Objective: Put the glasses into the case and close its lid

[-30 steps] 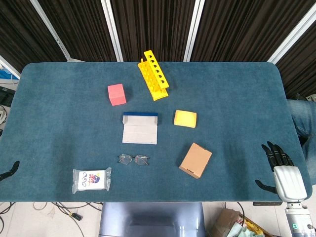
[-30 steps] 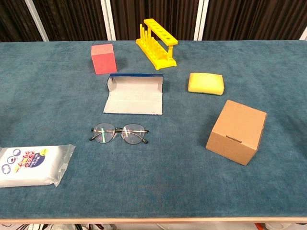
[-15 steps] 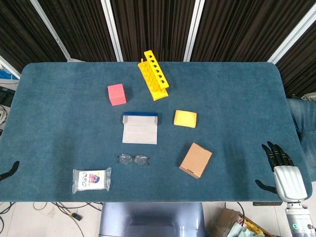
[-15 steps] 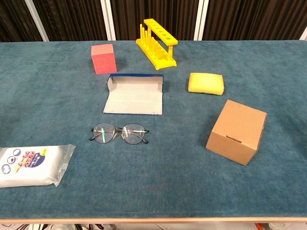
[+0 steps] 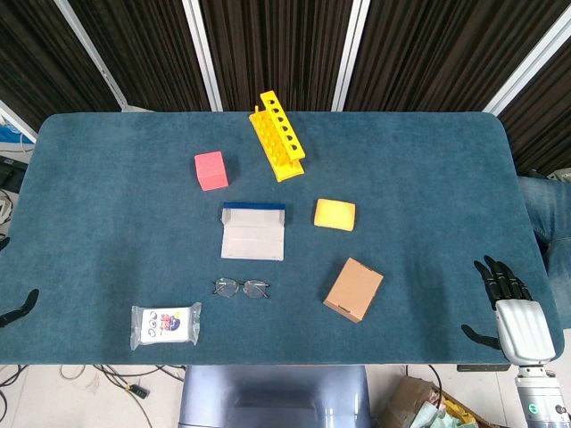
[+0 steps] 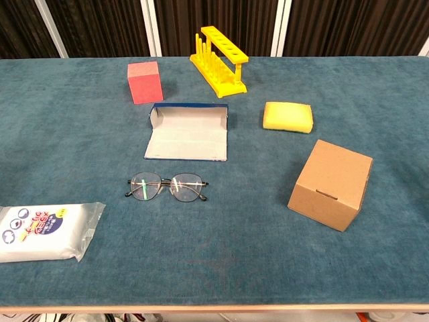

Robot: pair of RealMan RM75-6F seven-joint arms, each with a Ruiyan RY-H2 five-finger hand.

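Thin-framed glasses point(image 5: 242, 287) point(image 6: 166, 187) lie flat on the blue table point(image 5: 428, 178), just in front of the case. The case point(image 5: 253, 231) point(image 6: 188, 132) lies open, showing its pale grey inside, with a blue lid edge at the far side. My right hand point(image 5: 504, 303) rests at the table's near right corner, far from both, with its fingers spread and nothing in it. Only two dark fingertips of my left hand point(image 5: 18, 308) show at the left edge of the head view. The chest view shows neither hand.
A pink cube point(image 5: 211, 170) and a yellow rack point(image 5: 277, 147) stand behind the case. A yellow sponge point(image 5: 335, 214) lies to its right. A cardboard box point(image 5: 353, 289) stands right of the glasses, and a wipes pack point(image 5: 165, 325) lies at the near left.
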